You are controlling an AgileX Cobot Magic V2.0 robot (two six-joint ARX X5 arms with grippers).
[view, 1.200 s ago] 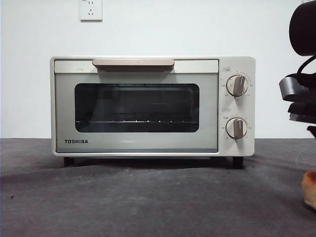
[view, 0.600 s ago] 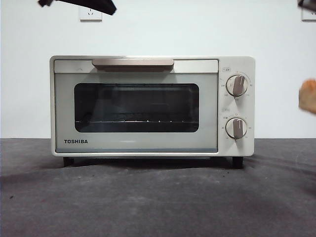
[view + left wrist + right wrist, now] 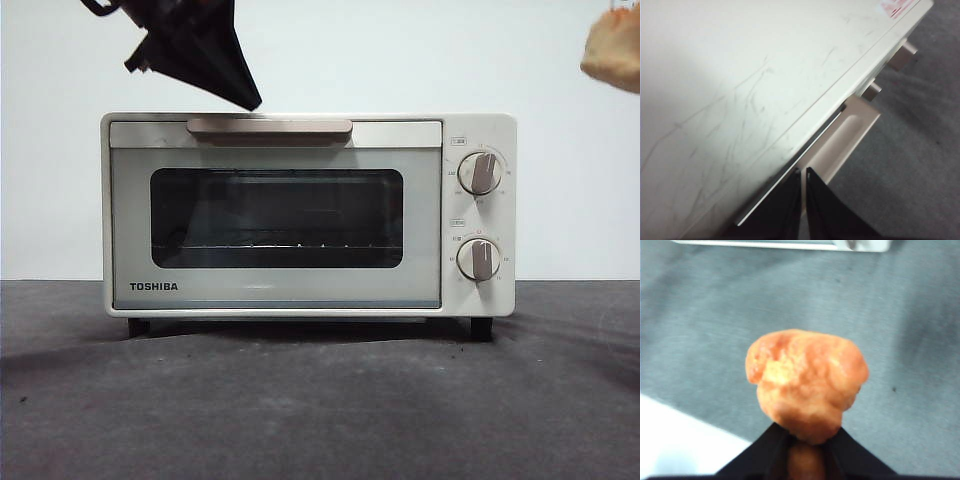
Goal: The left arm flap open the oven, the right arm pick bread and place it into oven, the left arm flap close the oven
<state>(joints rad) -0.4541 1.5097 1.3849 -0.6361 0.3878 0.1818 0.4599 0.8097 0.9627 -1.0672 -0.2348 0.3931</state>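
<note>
Gripping the bread (image 3: pixel 807 382), right gripper (image 3: pixel 807 440); left gripper (image 3: pixel 803 172) seemingly closed above oven (image 3: pixel 300 215) handle (image 3: pixel 269 127)

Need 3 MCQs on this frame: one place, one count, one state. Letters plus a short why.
1. Where is the left tool's pointed black tip?
A. just above the beige bar handle
B. beside the lower knob
C. on the grey table

2. How many beige knobs are on the cream-white boxy toaster oven?
A. one
B. two
C. three

3. What state is the dark glass-windowed door in?
A. flapped fully open
B. half open
C. shut

Key:
1 A: front view shows the tip over the handle's middle-left, and the left wrist view shows the handle just past the jaws.
2 B: an upper knob and a lower knob.
3 C: it sits flush with the front, while the right tool holds the lumpy golden-orange bread aloft.
</note>
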